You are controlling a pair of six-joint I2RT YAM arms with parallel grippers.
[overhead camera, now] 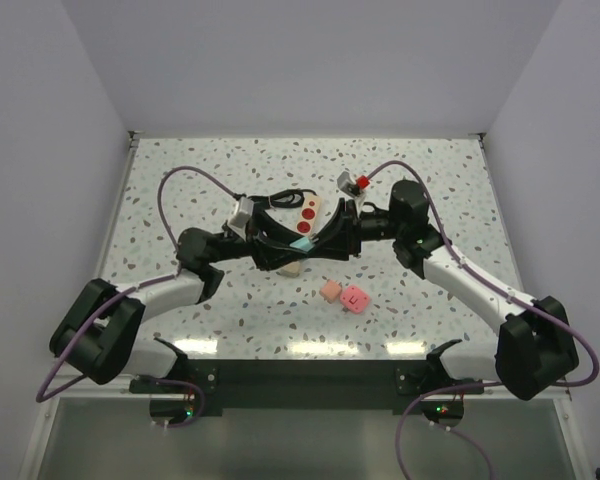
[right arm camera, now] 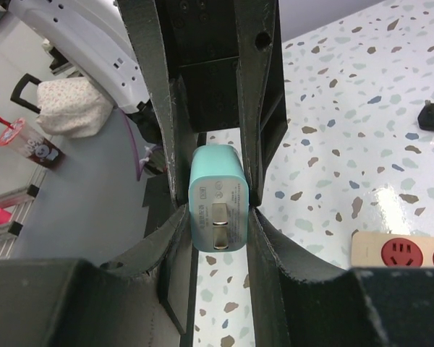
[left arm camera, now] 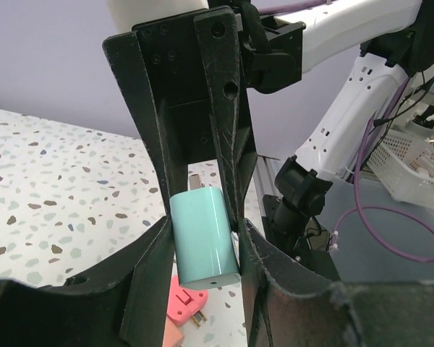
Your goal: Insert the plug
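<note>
Teal plug (right arm camera: 218, 195): gripped on its sides by both your right end effector (right arm camera: 218, 220) and left end effector (left arm camera: 205, 235), prongs aimed away from the left, socket strip (overhead camera: 307, 210) just beyond on worktop (overhead camera: 430, 200).

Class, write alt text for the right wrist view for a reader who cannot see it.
A teal plug, two flat prongs facing the camera, is pinched between black fingers above a speckled table. A power strip with red sockets lies at lower right.
</note>
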